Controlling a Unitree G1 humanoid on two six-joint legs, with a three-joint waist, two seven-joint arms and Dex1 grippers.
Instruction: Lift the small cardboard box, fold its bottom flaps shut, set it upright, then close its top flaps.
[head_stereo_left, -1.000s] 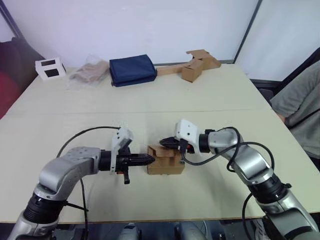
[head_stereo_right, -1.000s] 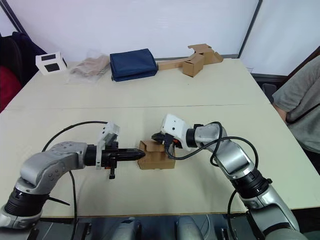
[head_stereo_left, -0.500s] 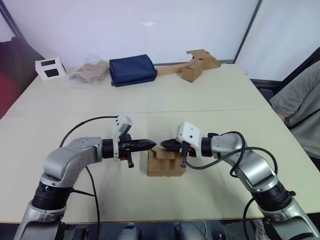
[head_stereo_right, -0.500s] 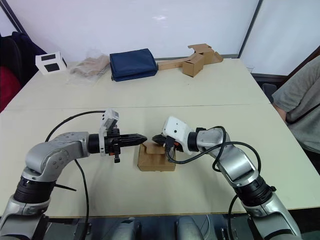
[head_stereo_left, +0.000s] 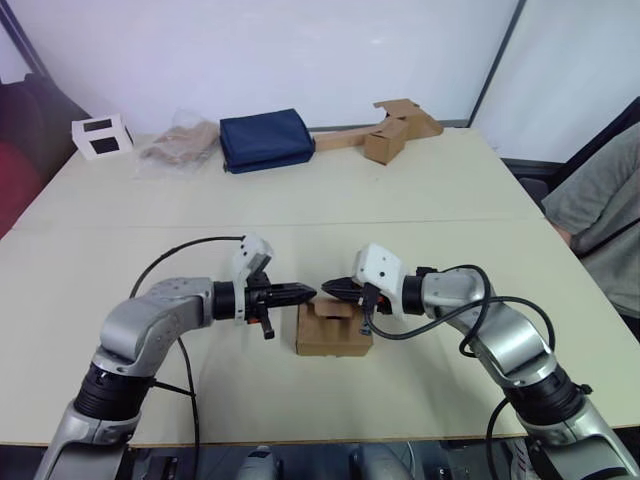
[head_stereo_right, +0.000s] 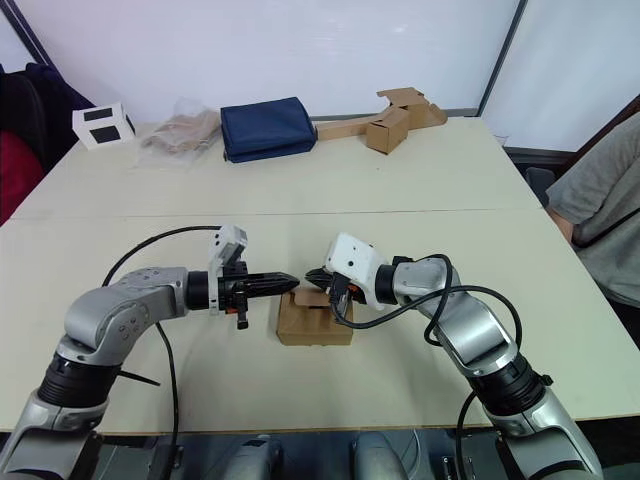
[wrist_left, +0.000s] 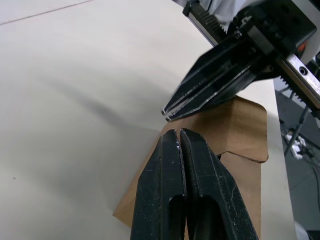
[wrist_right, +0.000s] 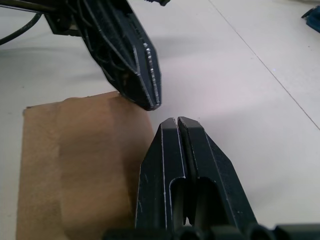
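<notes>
The left pincer (head_stereo_left: 308, 291) and right pincer (head_stereo_left: 328, 288), both closed and empty, meet tip to tip above the box (head_stereo_left: 333, 330) on the bench (head_stereo_left: 430, 180). Pressing its top flaps (wrist_left: 235, 125) off-centre could tip it or spring them open.

The right tool (wrist_right: 177, 122) has its two black fingers pressed together, tips over the edge of the small cardboard box (wrist_right: 75, 165). Facing it — tip almost to tip, just apart — the left tool (wrist_right: 150, 102) points almost level over the box's brown top. Pale tabletop (wrist_right: 240, 75) lies beyond.
</notes>
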